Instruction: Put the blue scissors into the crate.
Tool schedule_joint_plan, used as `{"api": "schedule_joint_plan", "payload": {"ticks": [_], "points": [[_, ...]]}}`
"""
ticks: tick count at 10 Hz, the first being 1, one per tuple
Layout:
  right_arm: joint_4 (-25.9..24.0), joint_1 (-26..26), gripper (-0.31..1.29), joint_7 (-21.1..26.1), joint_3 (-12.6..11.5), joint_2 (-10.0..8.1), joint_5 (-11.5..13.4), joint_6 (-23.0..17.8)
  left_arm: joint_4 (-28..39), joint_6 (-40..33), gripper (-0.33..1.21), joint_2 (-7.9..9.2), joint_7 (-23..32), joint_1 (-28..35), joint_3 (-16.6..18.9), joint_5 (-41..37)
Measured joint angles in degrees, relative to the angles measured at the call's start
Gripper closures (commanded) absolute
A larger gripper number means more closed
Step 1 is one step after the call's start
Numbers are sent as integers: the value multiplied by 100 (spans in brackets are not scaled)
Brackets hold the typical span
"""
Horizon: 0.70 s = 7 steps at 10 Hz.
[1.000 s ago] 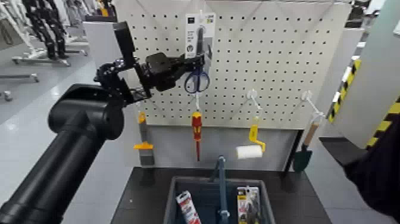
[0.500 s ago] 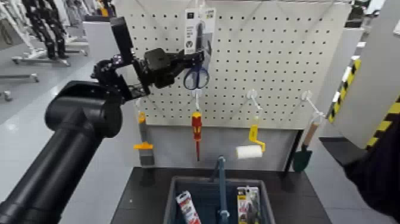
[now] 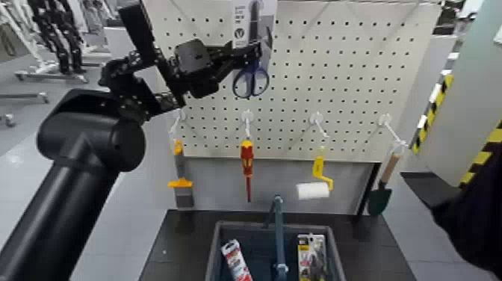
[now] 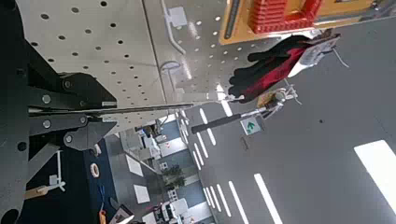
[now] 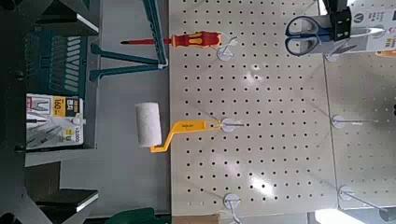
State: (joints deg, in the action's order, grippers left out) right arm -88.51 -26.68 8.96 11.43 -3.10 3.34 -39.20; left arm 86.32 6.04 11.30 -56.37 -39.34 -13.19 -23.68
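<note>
Scissors (image 3: 252, 81) x1 in L gripper (image 3: 250, 54), crate (image 3: 338, 258) x1.

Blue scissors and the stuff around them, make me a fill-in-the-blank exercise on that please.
The blue-handled scissors are gripped by the robot's ____ gripper. Directly below them, a red-and-yellow ____ hangs against the pegboard. The tool with the white roller has a frame colored ____. The crate on the floor has an upright ____ across its middle.

Missing words: left; screwdriver; yellow; handle.
</note>
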Motion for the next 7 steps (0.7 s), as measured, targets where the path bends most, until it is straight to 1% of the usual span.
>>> {"api": "schedule_joint_plan", "payload": {"ticks": [2, 5, 7], "points": [[0, -4, 8, 0, 8, 3, 0, 0, 368, 194, 119, -9, 13, 209, -21, -122], [0, 3, 8, -14, -11, 20, 0, 6, 525, 656, 118, -42, 35, 768, -225, -775], [0, 3, 8, -8, -13, -5, 0, 1, 487, 952, 118, 32, 68, 1134, -393, -942]]}}
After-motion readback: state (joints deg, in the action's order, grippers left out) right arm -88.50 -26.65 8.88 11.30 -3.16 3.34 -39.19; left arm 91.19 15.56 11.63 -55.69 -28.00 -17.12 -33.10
